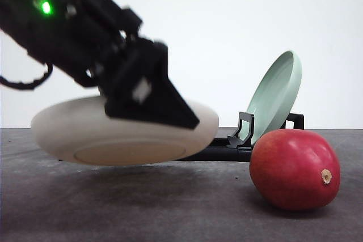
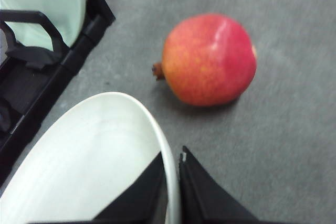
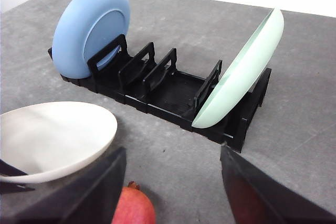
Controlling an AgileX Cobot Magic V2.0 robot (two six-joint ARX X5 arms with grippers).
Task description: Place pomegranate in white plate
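The white plate (image 1: 113,137) hangs just above the grey table on the left, a little tilted. My left gripper (image 1: 170,111) is shut on its near rim; in the left wrist view the fingertips (image 2: 185,167) pinch that rim (image 2: 167,150). The pomegranate (image 1: 295,168), red with an orange blush, lies on the table to the right of the plate, apart from it, its crown stub facing the dish rack. My right gripper (image 3: 173,203) hovers open above the pomegranate (image 3: 134,209), whose top shows between the wide-spread fingers (image 3: 100,192).
A black dish rack (image 3: 173,90) stands behind the plate and the fruit. A blue plate (image 3: 89,27) leans in one end of it and a pale green plate (image 3: 241,74) in the other, with several slots between them free. Grey tabletop (image 2: 283,145) surrounds the fruit.
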